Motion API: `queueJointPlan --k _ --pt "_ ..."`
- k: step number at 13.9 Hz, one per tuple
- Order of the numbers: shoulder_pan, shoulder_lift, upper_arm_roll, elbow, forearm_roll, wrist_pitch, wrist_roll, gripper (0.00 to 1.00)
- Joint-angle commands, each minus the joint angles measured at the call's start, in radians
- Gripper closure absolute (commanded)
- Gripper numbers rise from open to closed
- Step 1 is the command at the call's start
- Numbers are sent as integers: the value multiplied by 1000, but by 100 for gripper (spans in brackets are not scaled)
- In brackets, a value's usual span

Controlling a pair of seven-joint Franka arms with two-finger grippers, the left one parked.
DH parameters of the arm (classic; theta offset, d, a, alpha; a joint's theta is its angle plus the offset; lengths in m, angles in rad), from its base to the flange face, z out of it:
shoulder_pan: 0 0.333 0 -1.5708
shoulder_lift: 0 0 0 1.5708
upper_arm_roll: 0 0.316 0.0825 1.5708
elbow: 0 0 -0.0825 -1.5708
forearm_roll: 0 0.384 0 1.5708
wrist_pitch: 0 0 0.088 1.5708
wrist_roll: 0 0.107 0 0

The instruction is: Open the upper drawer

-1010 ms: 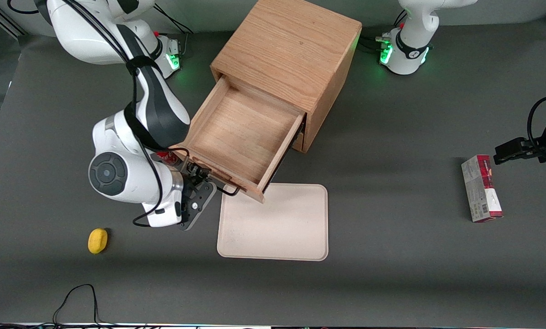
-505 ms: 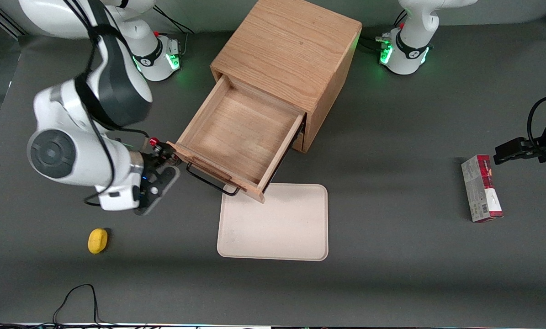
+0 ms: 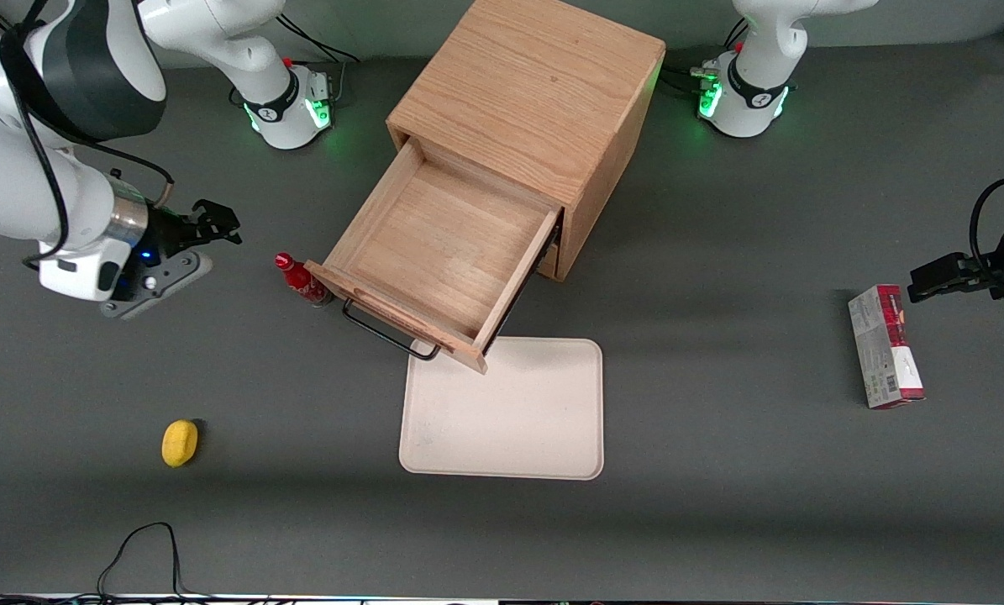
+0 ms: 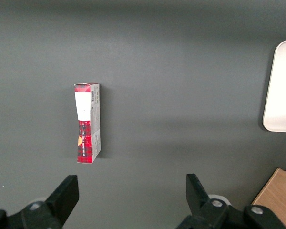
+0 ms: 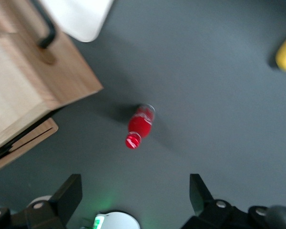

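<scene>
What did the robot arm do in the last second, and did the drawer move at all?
The gripper left the upper drawer's black bar handle and drew back, up and toward the working arm's end of the table; it now hangs open, holding nothing. That uncovered the small red bottle beside the drawer. The drawer stayed pulled out; the tray, yellow object and box stayed put.

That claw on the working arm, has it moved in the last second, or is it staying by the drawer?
Yes. The gripper has pulled away from the upper drawer and its handle, toward the working arm's end of the table, past the red bottle. Its jaws are open and empty.
</scene>
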Motion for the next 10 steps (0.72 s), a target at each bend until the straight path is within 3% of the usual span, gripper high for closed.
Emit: queueJointPlan --k 1,8,10 --pt "7 -18 -62 -6 -17 17 119 0" --pt "13 -26 -79 2 -9 17 148 0" --pt "-30 -35 -67 1 -6 15 174 0"
